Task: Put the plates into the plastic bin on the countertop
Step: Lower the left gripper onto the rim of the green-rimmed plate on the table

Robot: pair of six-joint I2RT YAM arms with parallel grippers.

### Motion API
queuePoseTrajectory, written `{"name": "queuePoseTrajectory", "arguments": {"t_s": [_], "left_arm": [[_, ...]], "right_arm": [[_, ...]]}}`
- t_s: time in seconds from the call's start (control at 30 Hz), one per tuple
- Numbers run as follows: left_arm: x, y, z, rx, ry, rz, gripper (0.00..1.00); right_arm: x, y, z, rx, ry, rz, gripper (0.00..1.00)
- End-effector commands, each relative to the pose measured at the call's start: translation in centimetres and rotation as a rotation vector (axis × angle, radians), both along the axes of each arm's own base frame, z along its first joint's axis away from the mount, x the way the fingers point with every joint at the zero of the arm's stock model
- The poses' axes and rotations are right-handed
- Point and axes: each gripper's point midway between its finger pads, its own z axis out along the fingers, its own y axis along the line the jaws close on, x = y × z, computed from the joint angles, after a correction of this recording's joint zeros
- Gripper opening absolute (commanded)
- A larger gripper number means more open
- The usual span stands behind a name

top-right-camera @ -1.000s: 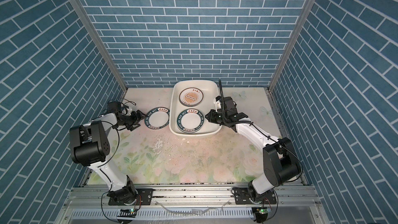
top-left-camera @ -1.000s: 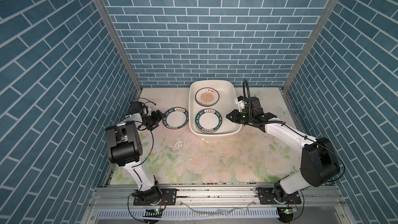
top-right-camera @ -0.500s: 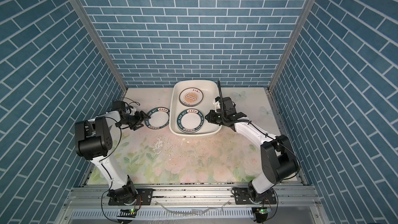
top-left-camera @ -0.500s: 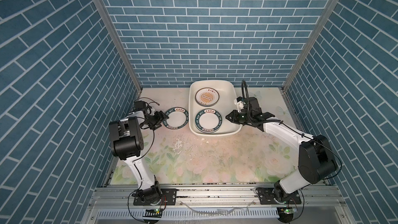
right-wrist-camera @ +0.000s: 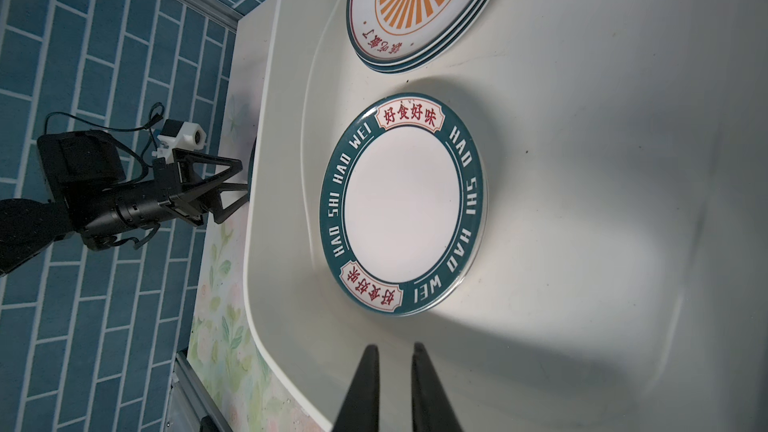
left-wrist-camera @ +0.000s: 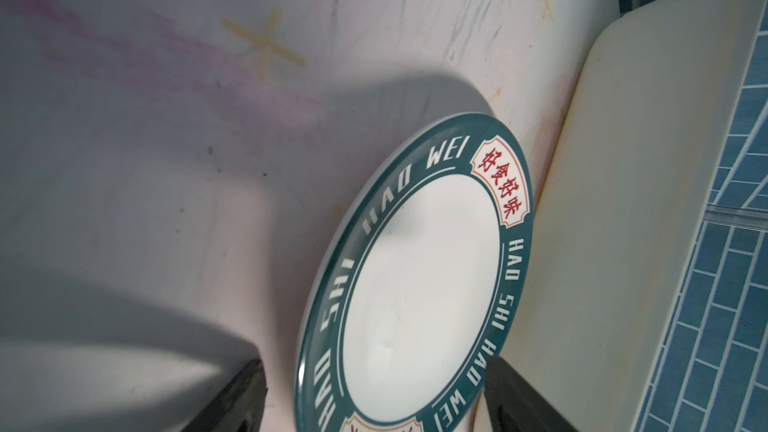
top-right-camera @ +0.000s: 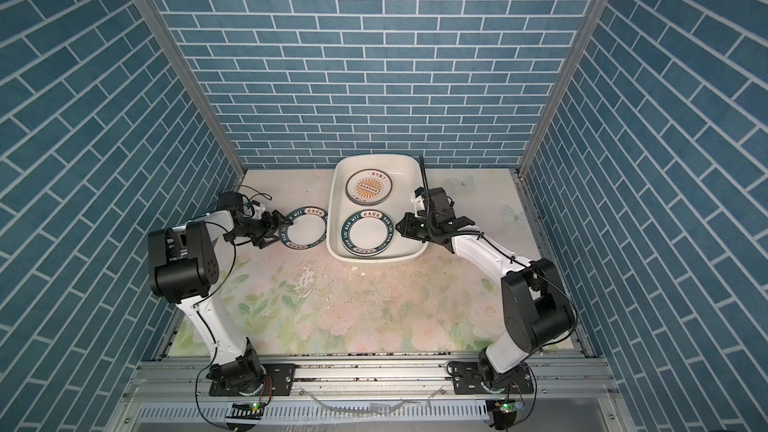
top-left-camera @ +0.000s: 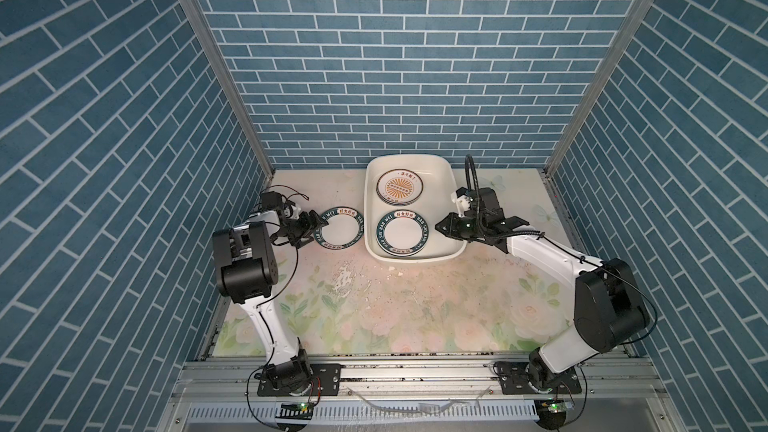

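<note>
A white plate with a dark teal lettered rim lies on the flowered countertop, its right edge against the plastic bin. My left gripper is open, its fingers on either side of that plate's left rim. Inside the bin lie a matching teal plate and a stack with an orange sunburst plate on top. My right gripper hovers slightly open and empty over the bin's right side, beside the teal plate.
Blue brick-pattern walls close in the back and both sides. The bin stands at the back centre near the rear wall. A scuffed patch with white flecks marks the countertop in front of the loose plate.
My left gripper has edged to the right, closer onto the loose plate's rim, its jaws narrowing briefly and widening again. The right arm and the plates have hardly moved.
</note>
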Motion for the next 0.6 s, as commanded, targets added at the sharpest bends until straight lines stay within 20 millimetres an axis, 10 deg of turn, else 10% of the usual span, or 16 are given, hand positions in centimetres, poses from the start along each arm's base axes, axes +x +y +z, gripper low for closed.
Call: {"name": "queuePoseTrajectory", "arguments": {"t_s": [0.0,0.57], "left_arm": [[-0.7,-1.0,-1.8,-0.014,0.061,-0.037,0.83],[-1.3,-1.2,-3.7,-0.028,0.108,-0.045,0.64]], "right_arm": [[0.5,0.2,0.5,-0.003,-0.012,-0.001,0.17],[0.8,0.5,-0.1,-0.004,0.002,0.002,0.16]]}}
